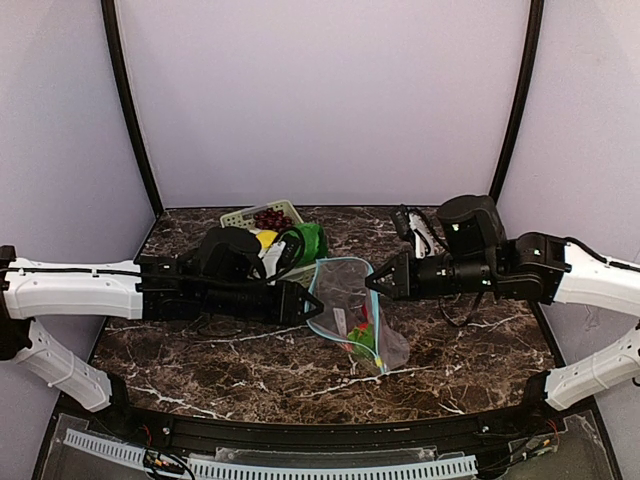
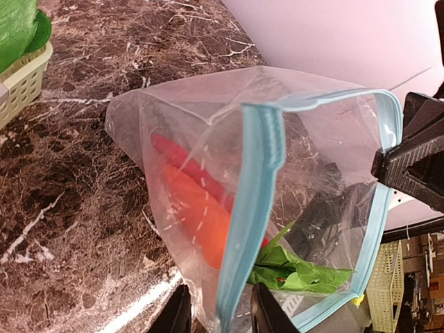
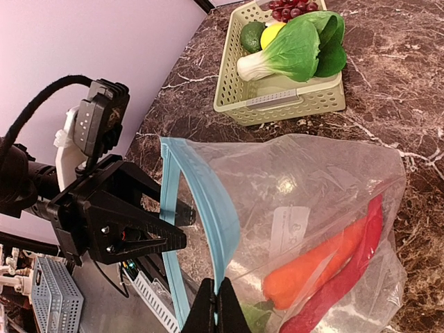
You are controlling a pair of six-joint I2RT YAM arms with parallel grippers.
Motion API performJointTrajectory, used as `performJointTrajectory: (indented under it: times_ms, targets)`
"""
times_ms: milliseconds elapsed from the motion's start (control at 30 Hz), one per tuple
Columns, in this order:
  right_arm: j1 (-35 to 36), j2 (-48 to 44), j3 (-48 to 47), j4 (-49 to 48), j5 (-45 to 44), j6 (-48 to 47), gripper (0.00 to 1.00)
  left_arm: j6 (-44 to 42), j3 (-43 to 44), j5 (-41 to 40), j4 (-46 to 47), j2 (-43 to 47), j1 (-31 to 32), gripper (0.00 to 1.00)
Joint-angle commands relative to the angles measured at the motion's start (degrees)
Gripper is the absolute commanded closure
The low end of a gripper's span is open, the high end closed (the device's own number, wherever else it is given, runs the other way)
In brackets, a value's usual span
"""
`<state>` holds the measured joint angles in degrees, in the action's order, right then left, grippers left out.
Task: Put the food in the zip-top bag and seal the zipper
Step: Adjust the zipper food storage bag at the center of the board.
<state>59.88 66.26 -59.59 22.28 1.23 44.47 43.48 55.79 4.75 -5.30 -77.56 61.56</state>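
We have the worktop (image 1: 200,370) with the zip-top bag (image 1: 345,290) held at centre, mouth gaping, chillies (image 3: 361,257) inside. Basket (image 1: 240,215) at back edge, behind left arm. Right gripper (image 3: 216,305) clamped on the bag's right rim. Left gripper (image 2: 218,313) narrowly open, straddling the left rim.

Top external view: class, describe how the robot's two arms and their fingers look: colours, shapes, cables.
The left arm and right arm have white shells on their long links and black wrists. The left gripper and right gripper are black wedges tapering to thin fingers. Black cables loop beside both wrists; a white-and-black camera block sits on the left one.
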Motion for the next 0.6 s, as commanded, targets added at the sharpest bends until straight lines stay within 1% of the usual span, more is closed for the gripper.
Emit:
performJointTrajectory:
  times_ms: [0,133,333,400,567]
  targets:
    - [-0.44,-1.16,0.69,-1.78,-0.53,0.02,1.0,0.88,-0.82,1.55,2.63,0.4,-0.28,0.73]
    - [-0.42,-1.05,0.56,-1.72,-0.37,0.11,1.0,0.72,-0.14,1.99,2.73,0.63,-0.29,0.85]
    - [-0.42,-1.27,0.55,-1.72,-0.05,0.24,1.0,-0.19,1.45,2.33,1.79,0.65,-0.22,0.97]
    - [-0.4,-1.46,0.38,-1.67,0.04,0.35,1.0,-0.51,2.26,2.55,1.52,0.7,-0.29,0.99]
    - [-0.38,-2.36,-0.51,-1.55,0.26,0.21,1.0,-0.54,3.99,3.42,3.32,1.88,-0.28,0.99]
